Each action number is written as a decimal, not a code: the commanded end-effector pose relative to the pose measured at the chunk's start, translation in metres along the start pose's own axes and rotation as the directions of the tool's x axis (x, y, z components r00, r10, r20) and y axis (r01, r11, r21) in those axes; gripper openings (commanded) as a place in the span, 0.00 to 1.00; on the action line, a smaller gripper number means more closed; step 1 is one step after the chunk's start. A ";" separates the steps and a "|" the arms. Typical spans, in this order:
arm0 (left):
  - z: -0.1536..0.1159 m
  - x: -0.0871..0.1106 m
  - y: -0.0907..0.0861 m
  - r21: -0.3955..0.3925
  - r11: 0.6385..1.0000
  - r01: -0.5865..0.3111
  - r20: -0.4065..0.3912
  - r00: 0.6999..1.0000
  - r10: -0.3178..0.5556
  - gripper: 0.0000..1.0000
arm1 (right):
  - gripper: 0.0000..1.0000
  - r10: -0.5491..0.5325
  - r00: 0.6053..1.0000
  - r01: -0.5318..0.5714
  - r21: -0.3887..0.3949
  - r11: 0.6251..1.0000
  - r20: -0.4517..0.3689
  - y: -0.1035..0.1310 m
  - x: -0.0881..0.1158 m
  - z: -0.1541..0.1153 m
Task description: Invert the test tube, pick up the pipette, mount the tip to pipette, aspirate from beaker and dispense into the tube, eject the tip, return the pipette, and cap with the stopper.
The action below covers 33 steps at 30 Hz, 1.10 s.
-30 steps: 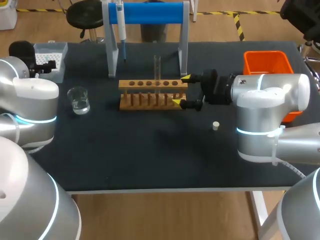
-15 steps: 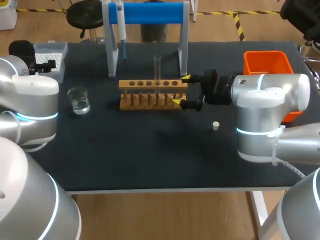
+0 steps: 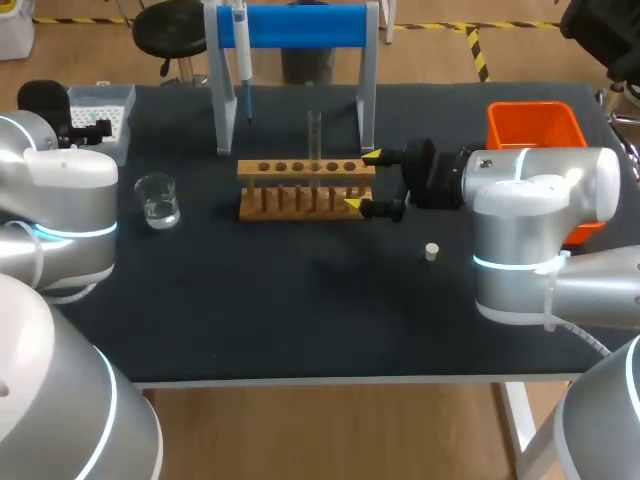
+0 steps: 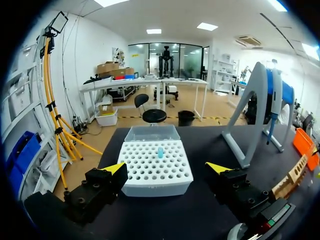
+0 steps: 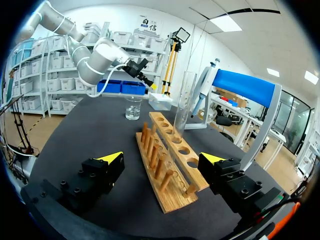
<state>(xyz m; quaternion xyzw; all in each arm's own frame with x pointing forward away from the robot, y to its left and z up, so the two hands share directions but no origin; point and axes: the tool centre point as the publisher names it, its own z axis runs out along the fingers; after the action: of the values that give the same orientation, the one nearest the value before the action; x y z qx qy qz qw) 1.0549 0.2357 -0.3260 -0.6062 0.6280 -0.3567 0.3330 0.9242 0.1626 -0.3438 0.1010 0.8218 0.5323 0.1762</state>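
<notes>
Left wrist view: blue tip (image 4: 160,152)

Matte black on the table (image 3: 300,320). Warm tan wood for the rack (image 3: 305,190), clear glass for the test tube (image 3: 314,135) and beaker (image 3: 158,200). Bright blue bar, grey legs on the stand (image 3: 300,25); white pipette (image 3: 241,50). Vivid orange bin (image 3: 535,125). White tip box (image 4: 157,186), dotted with a grid of holes, one pale blue tip (image 4: 160,152). Cream stopper (image 3: 432,251). Yellow tips on black for the right gripper (image 3: 365,182) and left gripper (image 4: 166,168).

Orange bin (image 3: 535,125) near right edge of black table (image 3: 300,320)
</notes>
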 end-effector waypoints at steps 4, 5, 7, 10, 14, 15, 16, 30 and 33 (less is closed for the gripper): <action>0.000 0.000 0.000 -0.003 1.000 0.000 0.000 1.000 0.000 1.00 | 1.00 0.000 1.000 0.000 0.001 1.000 0.003 0.000 0.001 0.000; 0.000 0.000 0.000 -0.003 1.000 0.000 0.000 1.000 0.000 1.00 | 1.00 0.000 1.000 0.000 0.001 1.000 0.003 0.000 0.001 0.000; 0.001 0.000 -0.001 -0.006 1.000 -0.004 0.002 1.000 0.004 1.00 | 1.00 0.000 1.000 0.000 0.001 1.000 0.003 0.000 0.001 0.000; 0.003 -0.001 -0.002 -0.005 1.000 0.002 0.006 1.000 -0.002 1.00 | 1.00 0.000 1.000 0.000 0.001 1.000 0.003 0.000 0.001 0.000; 0.006 -0.002 -0.003 -0.002 1.000 -0.001 0.008 1.000 0.001 1.00 | 1.00 0.000 1.000 0.000 0.001 1.000 0.003 0.000 0.001 0.000; 0.007 -0.002 -0.003 -0.001 1.000 -0.002 0.008 1.000 0.002 1.00 | 1.00 0.000 1.000 0.000 0.001 1.000 0.003 0.000 0.001 0.000; 0.008 -0.002 -0.004 0.005 1.000 -0.010 0.013 1.000 0.010 1.00 | 1.00 0.000 1.000 0.000 0.001 1.000 0.003 0.000 0.001 0.000; 0.019 -0.001 -0.009 0.030 0.999 -0.031 -0.006 1.000 0.031 1.00 | 1.00 0.000 1.000 0.000 0.001 1.000 0.003 0.000 0.001 0.000; 0.022 -0.001 -0.010 0.029 0.999 -0.034 -0.010 0.999 0.035 1.00 | 1.00 0.000 1.000 0.000 0.001 1.000 0.003 0.000 0.001 0.000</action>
<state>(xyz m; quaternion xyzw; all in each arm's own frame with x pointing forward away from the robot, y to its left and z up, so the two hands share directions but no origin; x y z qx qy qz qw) 1.0749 0.2344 -0.3279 -0.5892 0.6337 -0.3626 0.3462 0.9242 0.1626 -0.3438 0.1010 0.8218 0.5323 0.1762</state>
